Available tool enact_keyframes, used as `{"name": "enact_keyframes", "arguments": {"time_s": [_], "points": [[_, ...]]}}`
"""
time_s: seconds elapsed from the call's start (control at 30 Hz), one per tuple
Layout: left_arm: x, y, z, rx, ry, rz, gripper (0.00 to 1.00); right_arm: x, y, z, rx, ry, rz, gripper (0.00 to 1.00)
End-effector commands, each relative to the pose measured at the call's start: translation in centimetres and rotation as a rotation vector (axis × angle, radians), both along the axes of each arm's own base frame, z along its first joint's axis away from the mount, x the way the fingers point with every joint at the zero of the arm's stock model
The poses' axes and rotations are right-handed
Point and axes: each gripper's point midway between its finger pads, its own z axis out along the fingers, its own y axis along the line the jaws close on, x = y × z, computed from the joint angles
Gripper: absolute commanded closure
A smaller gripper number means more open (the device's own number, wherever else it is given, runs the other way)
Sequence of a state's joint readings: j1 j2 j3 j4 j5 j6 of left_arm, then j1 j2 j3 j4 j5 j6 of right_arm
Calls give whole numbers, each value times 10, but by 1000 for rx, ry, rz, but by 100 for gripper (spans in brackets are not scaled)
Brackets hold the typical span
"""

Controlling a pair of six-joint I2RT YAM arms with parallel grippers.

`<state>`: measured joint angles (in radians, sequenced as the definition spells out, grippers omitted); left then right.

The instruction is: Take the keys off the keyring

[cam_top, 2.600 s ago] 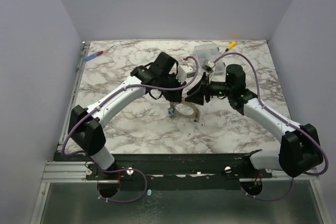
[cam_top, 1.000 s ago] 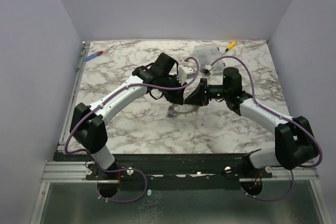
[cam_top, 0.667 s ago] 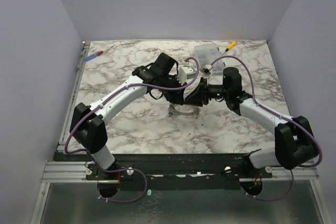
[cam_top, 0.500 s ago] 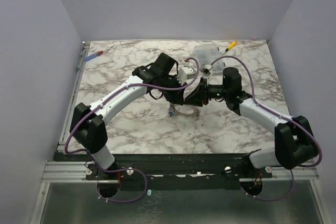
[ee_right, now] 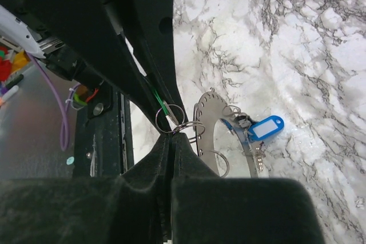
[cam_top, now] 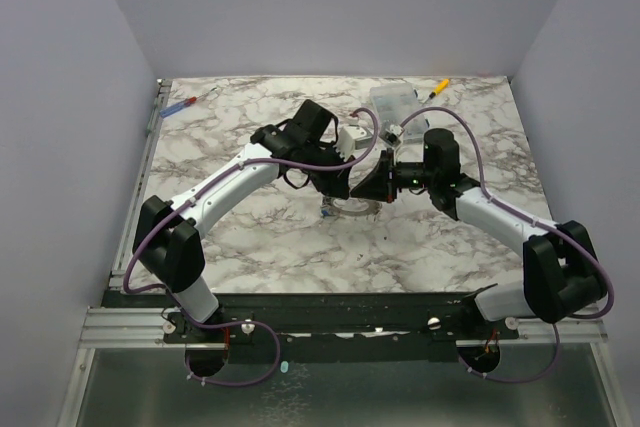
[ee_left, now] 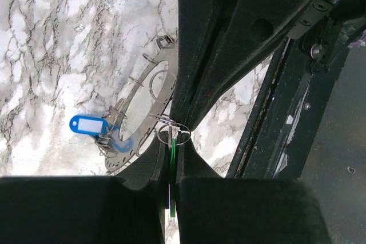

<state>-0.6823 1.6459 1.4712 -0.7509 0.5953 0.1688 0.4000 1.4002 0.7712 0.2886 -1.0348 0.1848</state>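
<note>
Keyring (ee_right: pixel 203 117) with blue-tagged key (ee_right: pixel 266 128) attached; just beside it, left gripper (ee_left: pixel 171 141) clamps green-tagged key (ee_left: pixel 172 155), right gripper (ee_right: pixel 171 135) pinches split ring (ee_right: pixel 170 119).

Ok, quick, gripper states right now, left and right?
Left gripper: closed, pinching the green-tagged key.
Right gripper: closed, apparently on the small split ring joining that key to the keyring.

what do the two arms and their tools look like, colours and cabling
The left arm and right arm match: white tube links between bulky black joint housings, on black bases. A purple cable loops along each one. The left tool and right tool are matte black, with flat tapering fingers. No markings are legible.
</note>
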Motion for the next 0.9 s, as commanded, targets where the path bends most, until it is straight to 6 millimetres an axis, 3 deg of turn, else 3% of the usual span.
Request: {"name": "enact_keyframes", "arguments": {"time_s": [0.0, 0.4, 0.6, 0.73, 0.77, 0.87], "points": [[1, -3, 6, -42, 33, 9, 100, -4, -1, 16, 22, -128, 24, 99], [18, 2, -5, -21, 49, 84, 100, -14, -8, 19, 7, -308, 54, 100], [16, 1, -12, -17, 78, 83, 100, -18, -8, 20, 15, -339, 71, 99], [11, 2, -12, -25, 81, 64, 100, -10, -8, 18, -1, -305, 27, 100], [9, 1, -11, -29, 85, 56, 100, -4, -7, 18, -8, -278, -1, 98], [6, 1, -9, -38, 85, 45, 100, 6, -5, 13, -36, -190, -29, 78]]}}
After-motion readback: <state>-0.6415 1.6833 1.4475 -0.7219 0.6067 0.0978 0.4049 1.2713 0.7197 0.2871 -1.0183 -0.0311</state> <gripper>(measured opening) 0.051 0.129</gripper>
